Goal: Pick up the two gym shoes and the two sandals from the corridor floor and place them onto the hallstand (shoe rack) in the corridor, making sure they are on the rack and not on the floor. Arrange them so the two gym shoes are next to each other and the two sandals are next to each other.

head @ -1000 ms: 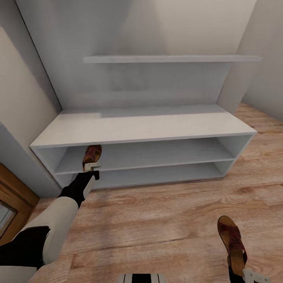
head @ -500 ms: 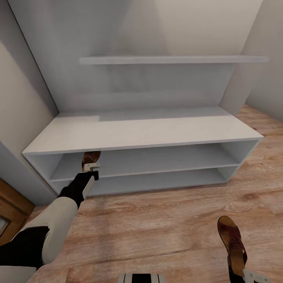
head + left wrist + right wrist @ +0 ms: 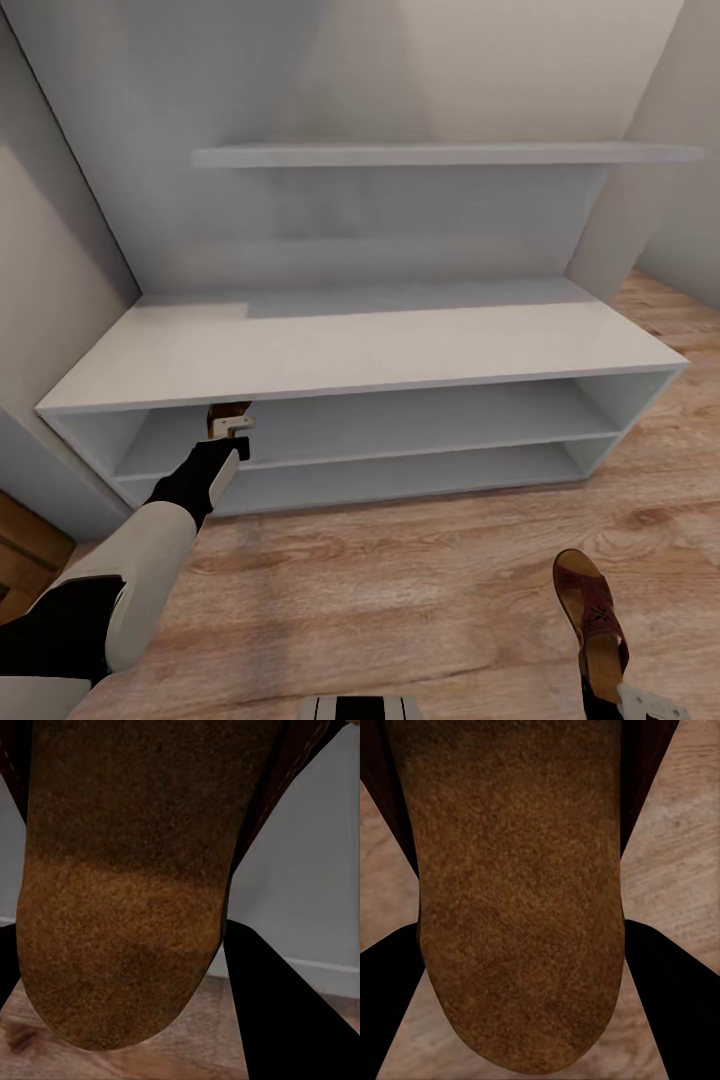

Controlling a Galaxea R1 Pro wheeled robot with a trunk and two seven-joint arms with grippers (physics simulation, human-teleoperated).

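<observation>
Brown leather in both grips. Left arm (image 3: pixel 150 560) stretched forward and slightly inward from the lower left of the head view, black forearm rising to the left gripper (image 3: pixel 232 426) at the front edge of the hallstand (image 3: pixel 380 350), just under the bench top at the mouth of the upper open shelf row. Clamped there on one sandal (image 3: pixel 228 409), toe pointing into the shelf, mostly hidden beneath the bench top; tan insole (image 3: pixel 120 915) seen close between the dark fingers (image 3: pixel 285 1020) in the left wrist view. Right gripper (image 3: pixel 640 702) low at the lower right, closed on the heel of the other sandal (image 3: pixel 592 610), held over the corridor floor (image 3: pixel 420 580), toe aimed toward the rack, well apart from it.
</observation>
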